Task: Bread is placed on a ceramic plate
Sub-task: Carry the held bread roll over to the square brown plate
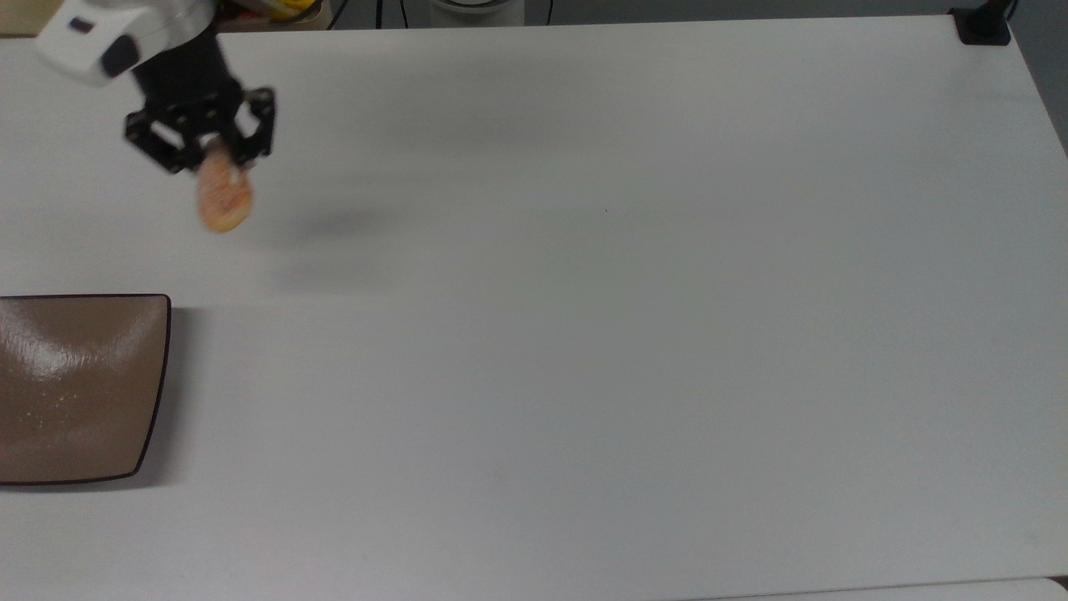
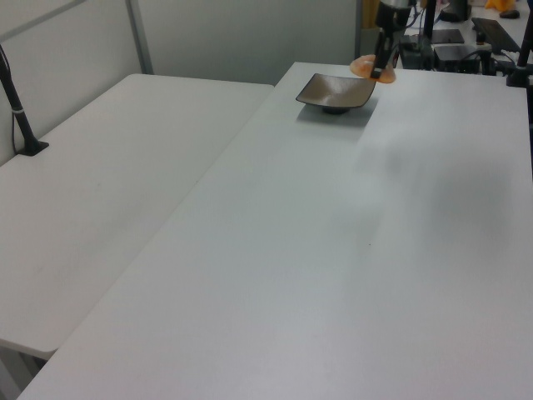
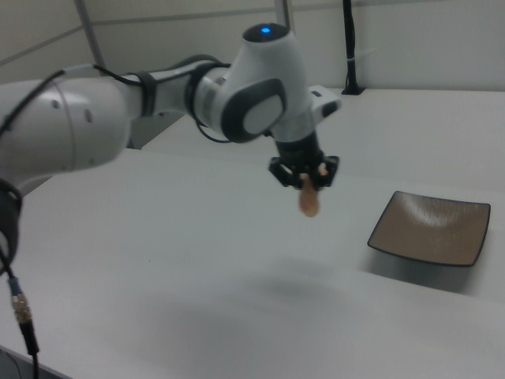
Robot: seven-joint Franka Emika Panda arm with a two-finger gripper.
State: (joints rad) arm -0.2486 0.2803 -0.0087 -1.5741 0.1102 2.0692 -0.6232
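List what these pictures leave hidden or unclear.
- Ceramic plate: the top view's left edge cuts it off.
- Bread: motion-blurred in the top view; its middle sits inside the gripper.
- Bread in the left view: small, partly behind the gripper.
- Tray of colourful items: covered by the arm, cropped by the top edge.

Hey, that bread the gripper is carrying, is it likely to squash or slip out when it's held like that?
The bread probably weighs little: it sticks out on both sides of the gripper, pinched across its middle, without visibly drooping. Its crumb-speckled crust likely gives friction, so slipping seems unlikely. Being a small bun, it may dent under a hard squeeze. The ceramic plate lies nearby.
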